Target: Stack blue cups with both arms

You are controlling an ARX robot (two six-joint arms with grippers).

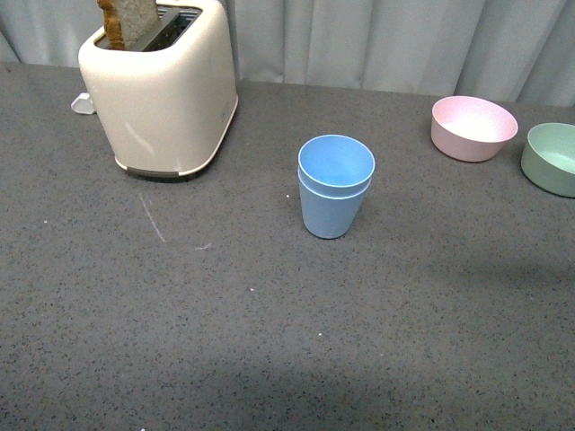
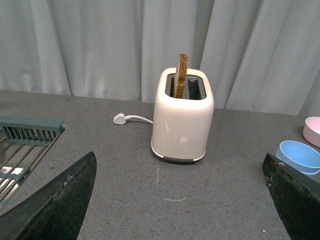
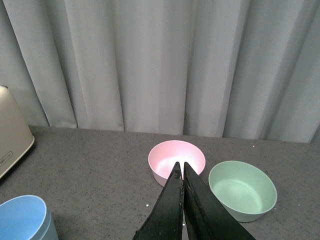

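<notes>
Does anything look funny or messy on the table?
Mostly tidy. The blue cups sit nested and upright, and nothing has spilled. The toaster holds toast, yet its plug lies loose on the table.

Blue cups [image 1: 335,184]: two, nested one inside other, upright, mid-table.
Bowls: two, one pink bowl [image 1: 473,127], one green bowl [image 1: 553,158], side by side near far right edge.
Toaster [image 1: 163,88]: one, cream.
Toast slice [image 1: 133,20]: one, standing in toaster slot.
Plug [image 2: 120,119]: one, white, with one cord, on table [image 1: 269,341] beside toaster.
Rack [image 2: 27,140]: one, green-grey, seen only in left wrist view.
Claws: two, left claw [image 2: 180,200] with fingers spread wide, right claw [image 3: 181,200] with fingers pressed together, nothing between.
</notes>
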